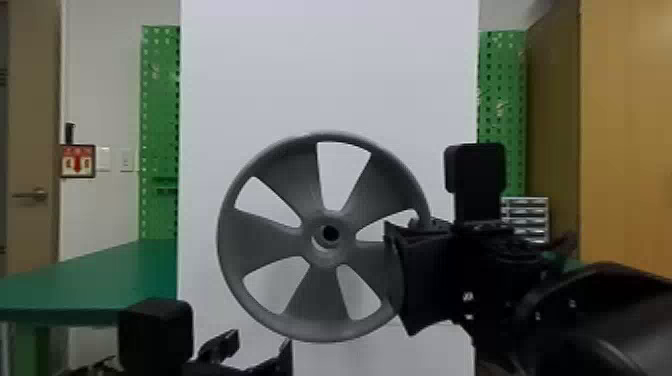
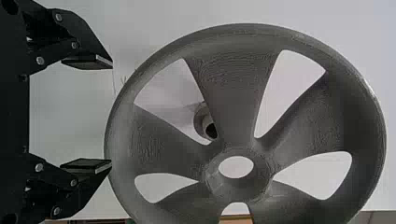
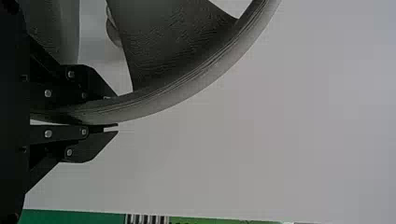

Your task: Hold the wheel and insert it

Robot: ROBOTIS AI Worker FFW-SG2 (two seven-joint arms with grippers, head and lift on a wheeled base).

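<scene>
At the left of the head view, a green table [image 1: 115,275] stands off to the side. Low in the frame, left of centre, is the left gripper [image 2: 111,113], its fingers spread wide with nothing between them; its place near the wheel's lower edge suggests it waits as a spare, ready to steady or push. I cannot tell whether a fingertip touches the rim.

The wheel [image 1: 270,240] is at the centre of the frame, face towards the head camera, before a pale upright panel [image 1: 325,65]. It is probably held so in order that its hub faces the peg [image 2: 200,122] on that panel. Right of centre, the right gripper [image 3: 117,111] has its fingers closed on the rim, one on either side; gripping there leaves the hub and most of the spokes free for the fitting.

As for what each view adds: the left wrist view, looking obliquely past the spokes, gives the peg to one side of the hub, which points to a gap between them and a wheel still to be inserted. The head view looks through the hub instead, at a dark round opening with a pale crescent at its lower left, so centring seems close but imperfect. The right wrist view gives the pinch on the rim at close quarters.
</scene>
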